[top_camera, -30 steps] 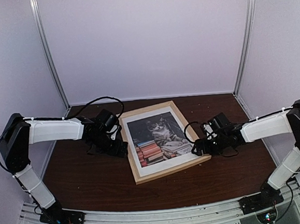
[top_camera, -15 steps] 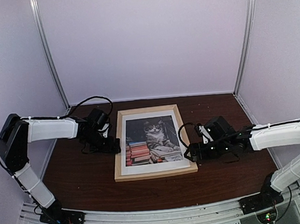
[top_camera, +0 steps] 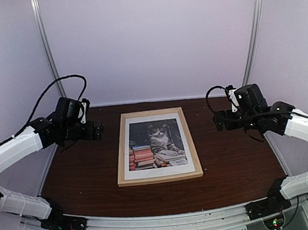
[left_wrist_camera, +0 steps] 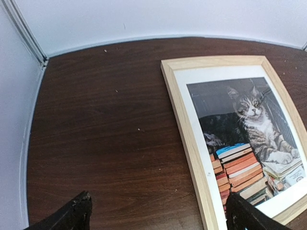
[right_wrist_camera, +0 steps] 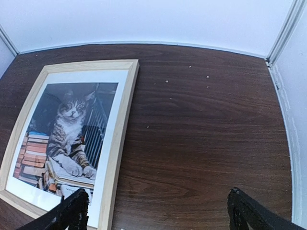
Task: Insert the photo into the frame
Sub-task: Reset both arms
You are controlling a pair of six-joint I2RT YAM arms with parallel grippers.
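A: Photo placement was your goal, so take it from the big things down. Your desk, dark brown wood, carried just one assembly, near its middle and between the two arms.

B: Agreed. You had the frame lying flat there, thin pale wood, its long sides running away from you. Neither arm touched it.

A: Inside that wood you had the photo, face up, with the cat above the stacked books. Its white border showed on all four sides in the top view. It appeared to sit within the frame and not across an edge.

B: Your left claw hung above the desk to the left of the frame. Its fingers were spread wide with nothing between them. Your right claw mirrored it on the right side, equally wide and empty, well apart from the frame.

A: So I'd judge that you were at the very end of the job. The insertion looked done and both arms were clear.

B: The next move asked little of you, then. You needed to check that the photo lay flat and square in its recess. You also needed to keep both claws off the wood so that nothing shifted. If a corner rode up, a light press there would have been the call.
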